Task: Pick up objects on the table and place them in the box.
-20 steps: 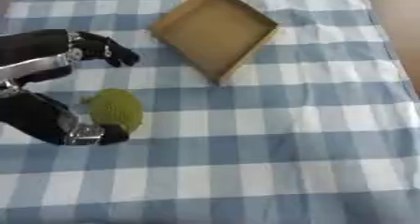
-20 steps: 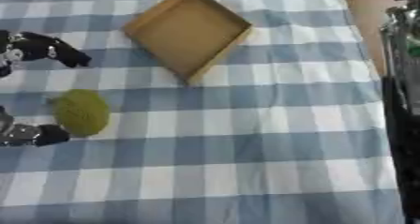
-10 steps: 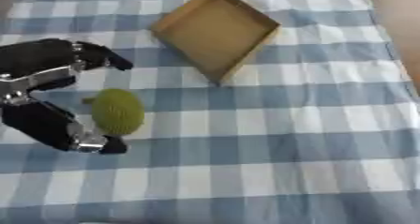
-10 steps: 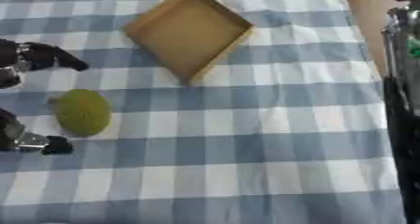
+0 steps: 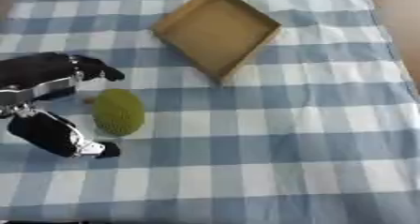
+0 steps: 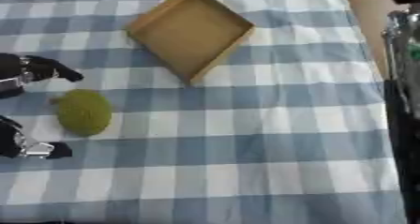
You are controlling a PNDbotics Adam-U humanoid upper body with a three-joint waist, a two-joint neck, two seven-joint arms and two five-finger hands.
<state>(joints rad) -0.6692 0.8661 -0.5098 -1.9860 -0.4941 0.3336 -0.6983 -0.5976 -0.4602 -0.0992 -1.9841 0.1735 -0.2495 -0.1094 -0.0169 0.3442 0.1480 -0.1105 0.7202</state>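
Fruit-like and oval, the bumpy yellow-green object (image 5: 119, 111) lies on the blue-and-white checked tablecloth (image 5: 311, 124) toward the table's left side, well apart from the shallow open cardboard box (image 5: 217, 30) that sits askew at the far middle. Nothing is in the box.

The robot's black left hand (image 5: 49, 101) brackets the object from the left: one part of the hand reaches past its far end, another (image 5: 98, 149) lies below its near end. The spread is wide, and nothing appears to touch the skin. No grasp is made.

The right hand is only partly in view; it stands along the right edge of the right eye view.

By its looks the object is probably a light model fruit, stiff rather than soft, with a pebbled skin that should offer some grip. Its rounded ends would likely let it roll or squirt sideways if pinched near a tip. The better hold seems to be across the broad middle, fingers on the far flank and thumb on the near one, closing evenly so that it does not spin away. Once lifted, it should need a carry up and to the right to reach the box.
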